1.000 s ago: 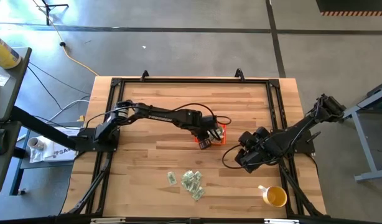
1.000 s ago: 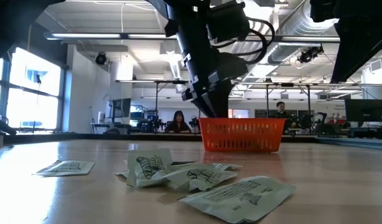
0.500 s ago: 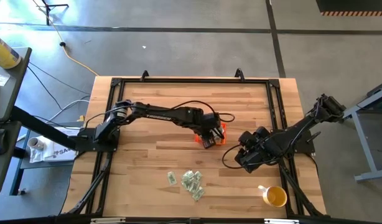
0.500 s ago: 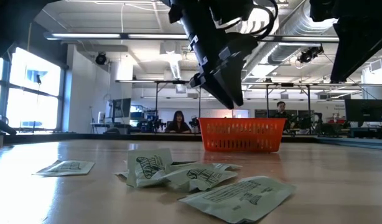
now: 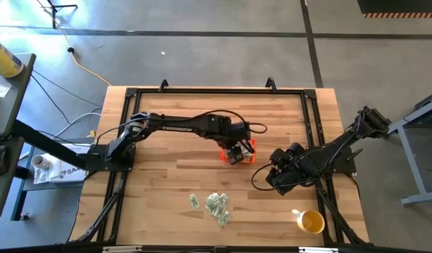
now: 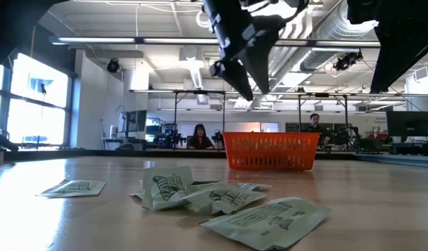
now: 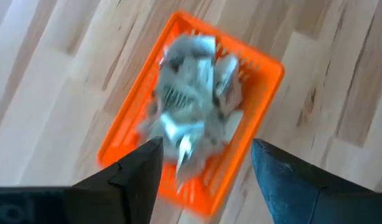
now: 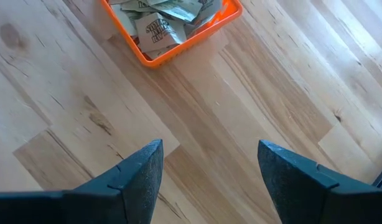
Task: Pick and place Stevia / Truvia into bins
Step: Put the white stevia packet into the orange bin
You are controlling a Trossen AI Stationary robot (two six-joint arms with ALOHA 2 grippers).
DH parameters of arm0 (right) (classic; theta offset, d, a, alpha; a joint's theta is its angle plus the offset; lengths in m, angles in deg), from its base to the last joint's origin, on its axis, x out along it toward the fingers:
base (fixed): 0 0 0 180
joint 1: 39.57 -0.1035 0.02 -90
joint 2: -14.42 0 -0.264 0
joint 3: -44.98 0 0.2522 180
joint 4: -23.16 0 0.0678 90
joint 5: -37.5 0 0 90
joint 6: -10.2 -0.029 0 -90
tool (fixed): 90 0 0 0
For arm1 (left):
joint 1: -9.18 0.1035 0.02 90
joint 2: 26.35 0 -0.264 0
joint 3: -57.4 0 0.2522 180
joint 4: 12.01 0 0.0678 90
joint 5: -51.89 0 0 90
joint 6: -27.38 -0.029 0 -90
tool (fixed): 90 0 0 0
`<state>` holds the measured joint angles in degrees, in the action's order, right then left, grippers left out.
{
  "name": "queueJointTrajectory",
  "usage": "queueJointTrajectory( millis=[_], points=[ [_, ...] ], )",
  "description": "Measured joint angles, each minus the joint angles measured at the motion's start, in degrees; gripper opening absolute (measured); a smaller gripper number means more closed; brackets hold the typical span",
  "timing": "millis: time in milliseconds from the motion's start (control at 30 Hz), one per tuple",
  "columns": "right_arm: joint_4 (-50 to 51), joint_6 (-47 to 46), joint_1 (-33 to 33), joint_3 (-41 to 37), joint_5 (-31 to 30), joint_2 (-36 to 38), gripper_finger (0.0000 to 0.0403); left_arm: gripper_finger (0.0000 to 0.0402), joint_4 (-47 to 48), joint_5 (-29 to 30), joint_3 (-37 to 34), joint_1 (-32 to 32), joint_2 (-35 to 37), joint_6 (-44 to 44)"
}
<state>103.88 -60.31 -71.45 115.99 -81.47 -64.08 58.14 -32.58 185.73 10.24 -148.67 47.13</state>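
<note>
Your left gripper [image 6: 252,94] has risen straight up over the orange bin [image 6: 272,151] since a second ago, and its fingers [image 7: 132,177] have spread wide; they now stand open with nothing between them. From the left wrist view you look straight down into the bin [image 7: 256,78], which holds a heap of sweetener packets [image 7: 191,93], blurred but pale and crumpled. From above, the left gripper [image 5: 236,152] covers most of the bin [image 5: 250,147] near the middle of the desk [image 5: 174,176].

Your right gripper [image 5: 261,180] waits above the desk, toward the right of the bin and apart from it, fingers [image 8: 138,177] open and empty; its wrist view catches one end of the bin [image 8: 178,46] with packets [image 8: 157,28] inside.

More loose packets [image 5: 216,206] lie in a small cluster on the desk's near side, well apart from the bin, with one packet [image 6: 73,187] off to the side. A yellow cup [image 5: 311,222] stands near the desk's right front corner.
</note>
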Motion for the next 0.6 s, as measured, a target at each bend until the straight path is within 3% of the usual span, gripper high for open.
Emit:
queueJointTrajectory(
  millis=[300, 600],
  points=[
    [-1.34, 0.03, 0.0, 0.0, -0.87, 0.0, 0.0252, 0.028, 22.32, 9.33, 2.95, -5.89, 0.0, 5.72],
    [-7.44, 5.47, 1.29, 0.0, -0.5, -2.76, 0.0252, 0.028, 23.54, 11.53, -2.33, -12.91, 0.22, 15.42]
  ],
)
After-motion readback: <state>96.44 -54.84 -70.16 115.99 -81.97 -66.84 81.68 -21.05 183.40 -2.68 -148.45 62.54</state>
